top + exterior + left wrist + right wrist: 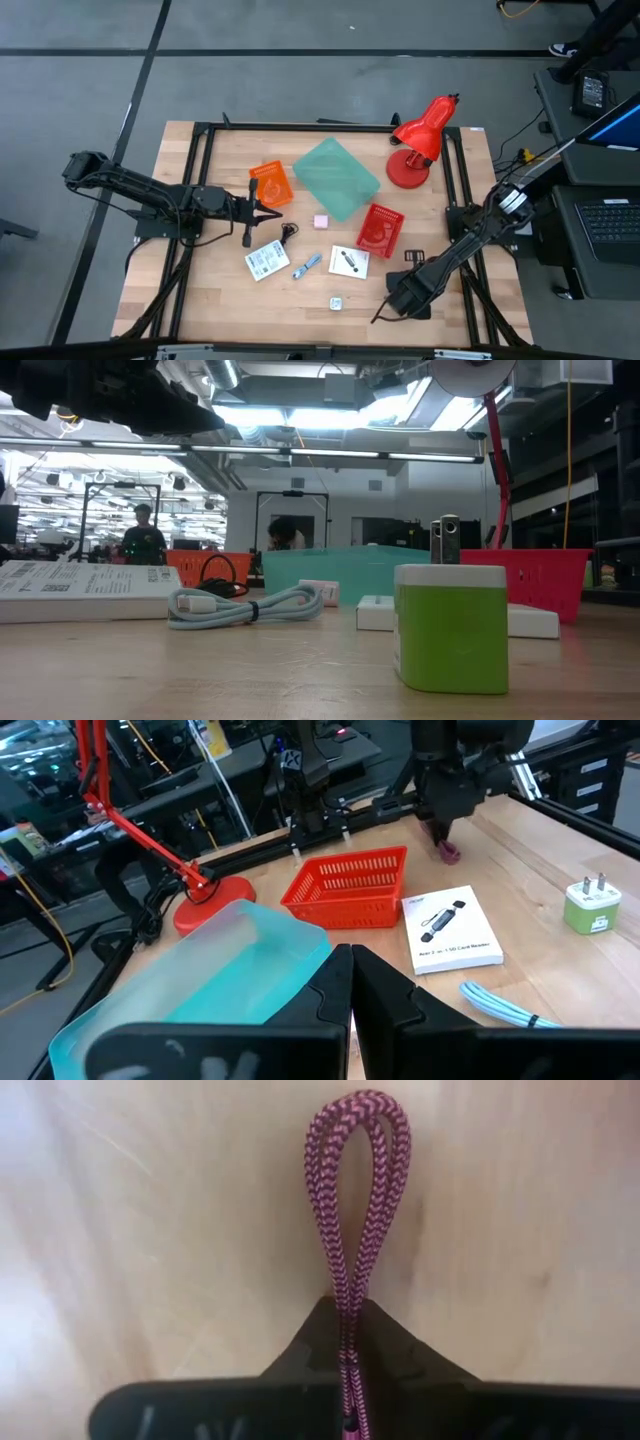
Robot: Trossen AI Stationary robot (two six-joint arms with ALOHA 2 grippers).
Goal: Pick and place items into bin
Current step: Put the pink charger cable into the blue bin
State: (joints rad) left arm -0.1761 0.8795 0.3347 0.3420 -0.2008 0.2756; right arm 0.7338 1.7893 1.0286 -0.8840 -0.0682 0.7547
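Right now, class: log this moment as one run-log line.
right gripper: shut on maroon cable | left gripper: shut, empty | red bin: awaiting cable

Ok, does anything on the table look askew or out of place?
Mildly. The teal bin sits at a slant to the table edges, and the orange basket is skewed too. Nothing looks spilled or damaged.

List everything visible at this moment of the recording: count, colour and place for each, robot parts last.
Bins: three; orange bin, teal bin, red bin, mid-table.
Desk lamp: one, red, far right.
Printed cards: two, white; left card, right card, near side.
Light-blue cable: one, between the cards.
Black cable: one, beside the left tool.
Pink cube: one, centre.
Charger plug: one, green-white, near edge.
Maroon cable: one, pinched in the right tool.
Left tool: shut, empty.
Right tool: shut.
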